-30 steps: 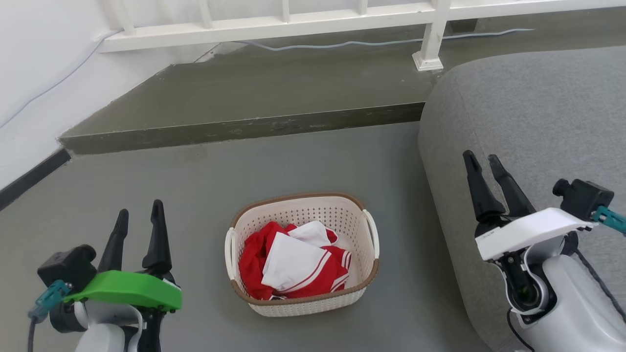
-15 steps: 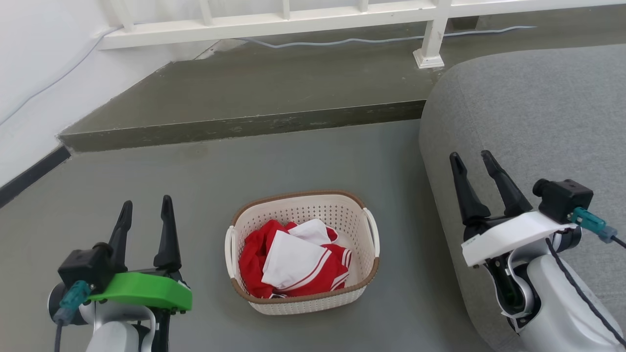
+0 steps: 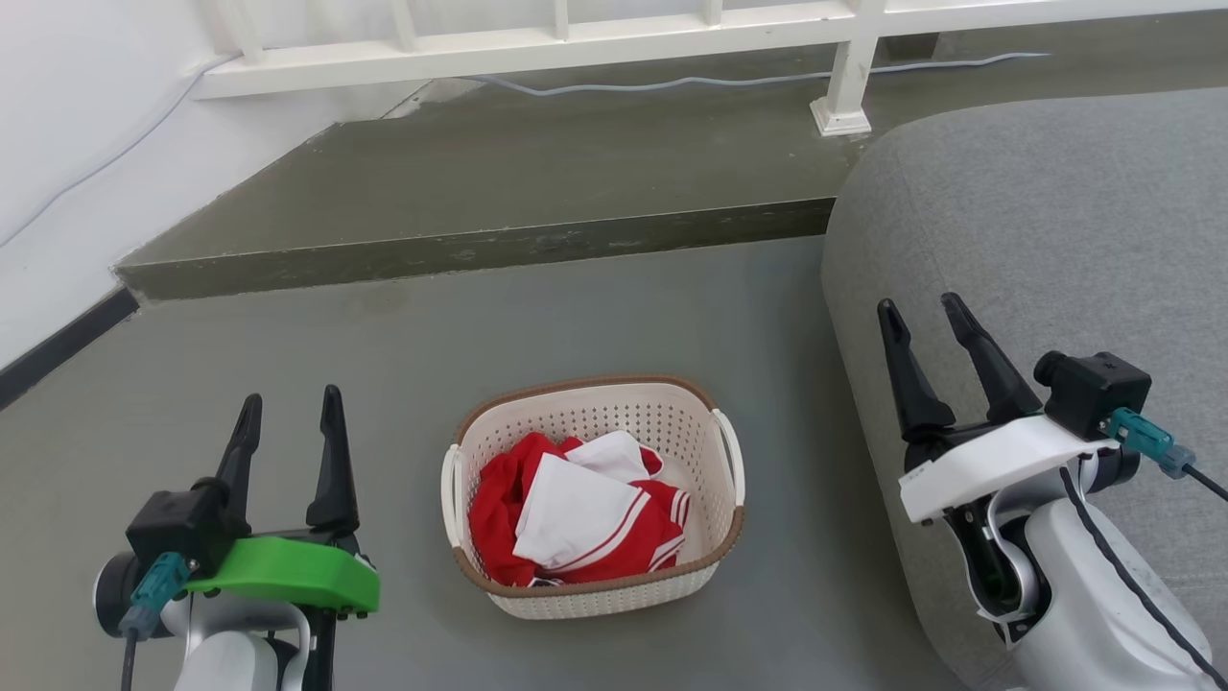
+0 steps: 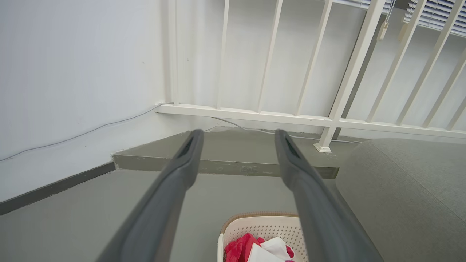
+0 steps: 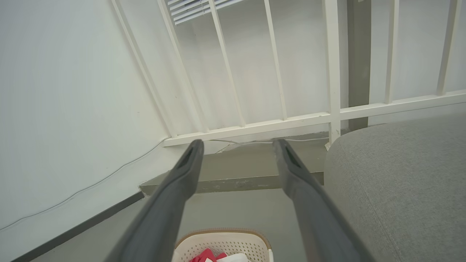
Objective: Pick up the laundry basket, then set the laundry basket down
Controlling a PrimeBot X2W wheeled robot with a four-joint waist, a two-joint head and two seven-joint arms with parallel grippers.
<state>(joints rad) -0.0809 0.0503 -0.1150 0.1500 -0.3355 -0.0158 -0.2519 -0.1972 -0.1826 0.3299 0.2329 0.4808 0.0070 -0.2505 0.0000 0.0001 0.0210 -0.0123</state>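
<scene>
**Basket on the floor, both grippers open and clear of it**

The laundry basket (image 3: 604, 593) is recorded standing upright on the grey floor (image 3: 403, 365). It sits between the two grippers and is touched by neither. Red and white clothes (image 3: 576, 523) are heaped inside it, below the brown rim.

The left gripper (image 3: 291, 395) is noted with its fingers set apart and nothing between them, tips pointing up the head view. The basket lies to the right of these fingers, near but not touching. Its left handle (image 3: 449, 485) is the part closest to them. In the left wrist view the basket's far rim is seen at the bottom edge, partly hidden under the right-hand finger and well below the tips.

The right gripper (image 3: 918, 302) is noted with its fingers spread and empty. They are seen against the side of a grey sofa (image 3: 1036, 211). The basket lies to the left of these fingers and well apart from them. In the right wrist view the basket is seen at the bottom edge, between the bases of the two fingers.

Beyond both sets of fingertips a raised step (image 3: 480, 192) is observed. Behind it stands a white railing (image 3: 576, 43), with a pale cable (image 3: 672, 84) running along its foot. A white wall (image 3: 67, 115) is seen to the left of the left fingers.
</scene>
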